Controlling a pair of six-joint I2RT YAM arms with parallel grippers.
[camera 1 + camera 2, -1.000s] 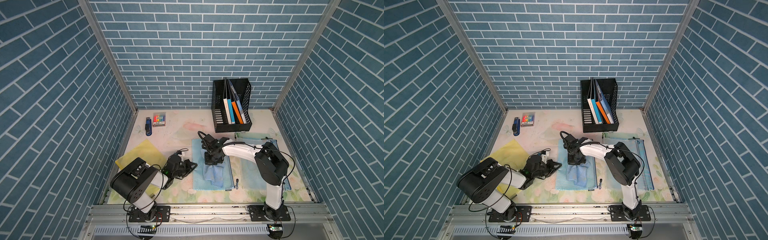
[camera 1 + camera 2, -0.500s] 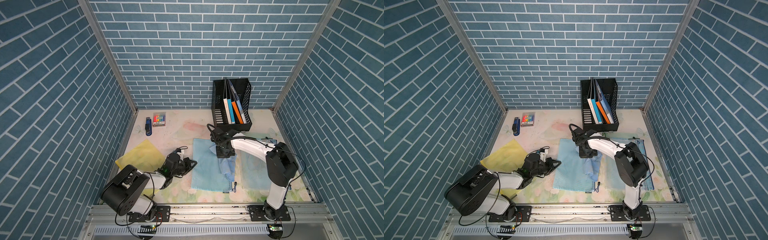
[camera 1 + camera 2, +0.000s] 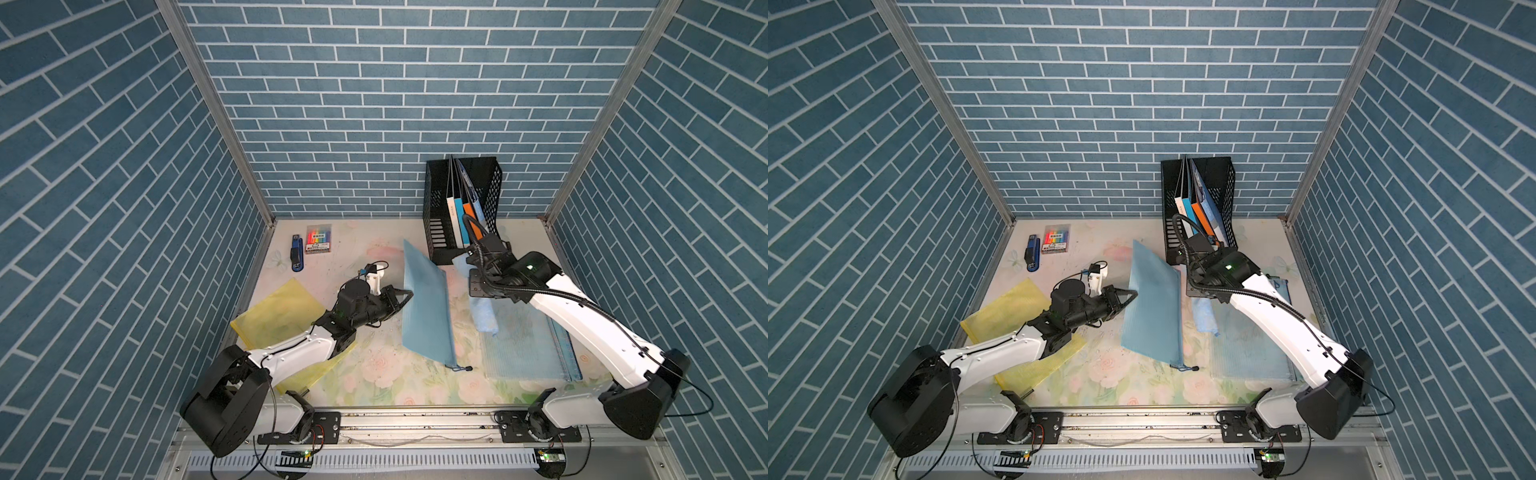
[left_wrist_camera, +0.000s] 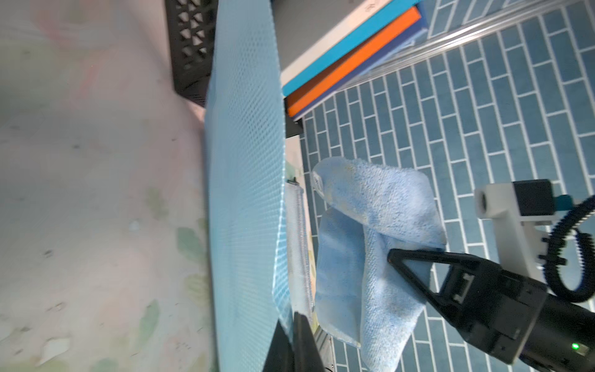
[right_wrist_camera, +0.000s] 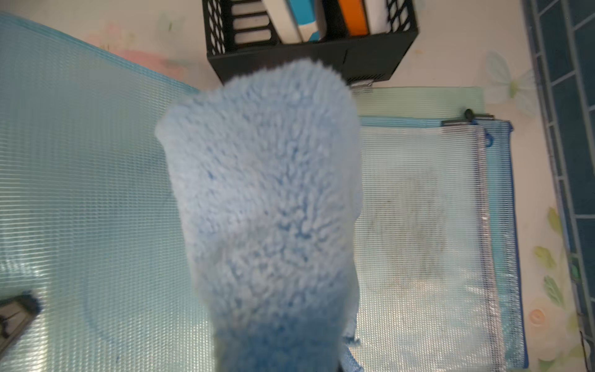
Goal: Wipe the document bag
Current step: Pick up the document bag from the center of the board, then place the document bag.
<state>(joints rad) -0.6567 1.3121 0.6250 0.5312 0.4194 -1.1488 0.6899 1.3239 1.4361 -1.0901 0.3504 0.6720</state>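
1. Our left end effector (image 3: 408,294) is pinched tight on the left edge of the blue document bag (image 3: 426,307).
2. The bag sits mid-worktop (image 3: 374,382), tilted up on the side we grip.
3. Our right end effector (image 4: 396,257) is clamped on a blue cloth (image 3: 484,316), which hangs just beside the bag, near the black file rack (image 3: 492,187).
4. Clear bags (image 3: 523,349) lie flat under our right arm, and a yellow bag (image 3: 282,307) lies under our left.
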